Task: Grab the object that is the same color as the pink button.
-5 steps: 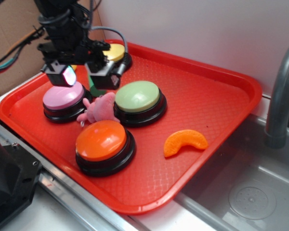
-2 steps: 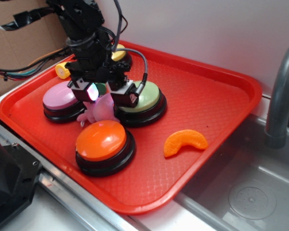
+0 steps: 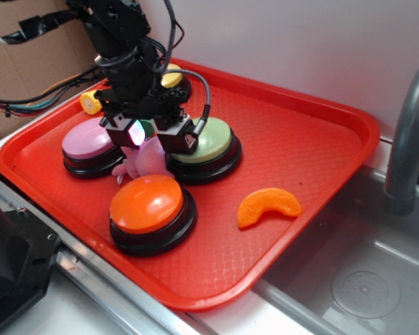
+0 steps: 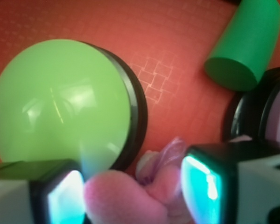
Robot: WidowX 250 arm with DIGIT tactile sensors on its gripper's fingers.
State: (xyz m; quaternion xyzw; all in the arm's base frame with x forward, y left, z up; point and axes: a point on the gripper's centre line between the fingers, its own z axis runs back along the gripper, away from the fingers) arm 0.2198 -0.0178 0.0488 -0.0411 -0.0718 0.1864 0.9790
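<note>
Writing: I can read none.
Round pale pink push button: left of my black gripper.
Fuzzy pink plush pig toy: between my parted, unclosed fingers; its facing is unclear.
Round green push button: right.

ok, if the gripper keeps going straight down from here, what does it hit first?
Most likely the pink plush toy: in the wrist view it sits between the open fingers of the gripper, directly below. The green button and pink button flank it closely, so a finger could clip one; depth is unclear.
</note>
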